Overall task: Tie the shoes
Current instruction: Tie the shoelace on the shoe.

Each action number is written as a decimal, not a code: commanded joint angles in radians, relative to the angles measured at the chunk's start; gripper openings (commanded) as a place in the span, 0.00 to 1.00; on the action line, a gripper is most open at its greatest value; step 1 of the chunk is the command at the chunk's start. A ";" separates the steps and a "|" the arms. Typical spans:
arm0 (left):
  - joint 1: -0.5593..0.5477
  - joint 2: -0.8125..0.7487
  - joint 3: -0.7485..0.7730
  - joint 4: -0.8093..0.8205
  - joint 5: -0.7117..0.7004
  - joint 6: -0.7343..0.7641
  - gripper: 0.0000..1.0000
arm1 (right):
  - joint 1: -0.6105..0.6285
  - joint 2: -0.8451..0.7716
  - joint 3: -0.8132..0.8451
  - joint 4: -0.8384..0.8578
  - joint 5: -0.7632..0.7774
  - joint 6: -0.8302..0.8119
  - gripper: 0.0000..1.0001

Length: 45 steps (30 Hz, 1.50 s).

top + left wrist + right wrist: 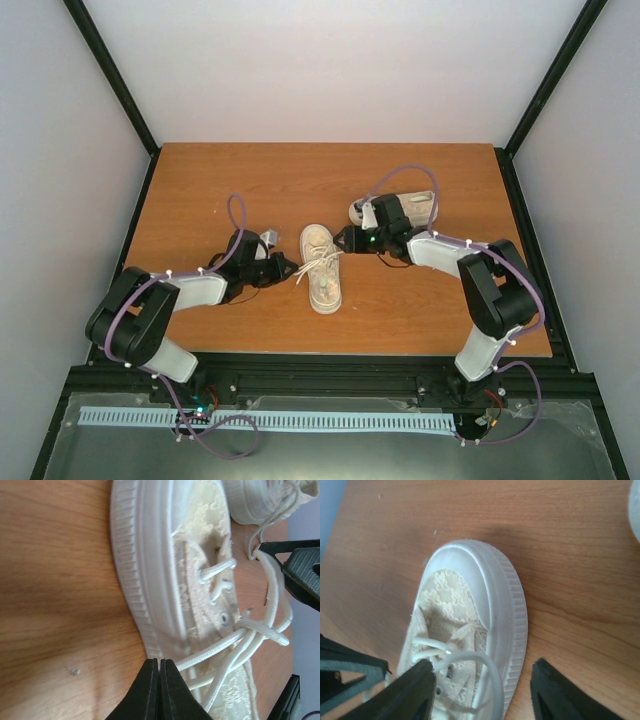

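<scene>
On the brown bench (250,190), between the two arms: the middle shoe (322,268), small and cream, flat on its sole, toe toward the far side. Farther back and to the right: the other shoe (360,211), partly hidden behind the right arm.

Up close on the middle shoe: lacy cream cloth on top, a smooth white rubber toe, a ribbed white edge all round the sole. Through the little holes: thin white laces (235,645), looping and crossing over the top in a loose tangle.

Left hand (159,662): squeezed all the way shut, tips low beside the ribbed edge, right where two lace strands come past. Cannot tell if a strand is pinched between the tips.

Right hand (484,664): fingers well apart, one on each side of the ribbed edge near the front of the shoe. Holds nothing. Right next to the inner finger (415,690): a loop of lace, close enough that touching or not is hard to say.
</scene>
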 commanded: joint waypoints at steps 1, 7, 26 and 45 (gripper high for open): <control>0.009 0.023 0.090 -0.031 0.058 0.072 0.01 | -0.020 -0.100 -0.019 0.014 0.001 -0.032 0.62; 0.009 0.046 0.133 -0.068 0.072 0.102 0.01 | -0.048 -0.278 -0.202 0.091 0.012 -0.047 0.73; 0.009 0.088 0.172 -0.088 0.086 0.114 0.01 | 0.006 -0.119 -0.226 0.218 -0.127 -0.228 0.56; 0.009 0.122 0.204 -0.091 0.105 0.123 0.01 | 0.012 0.010 -0.149 0.167 -0.211 -0.307 0.34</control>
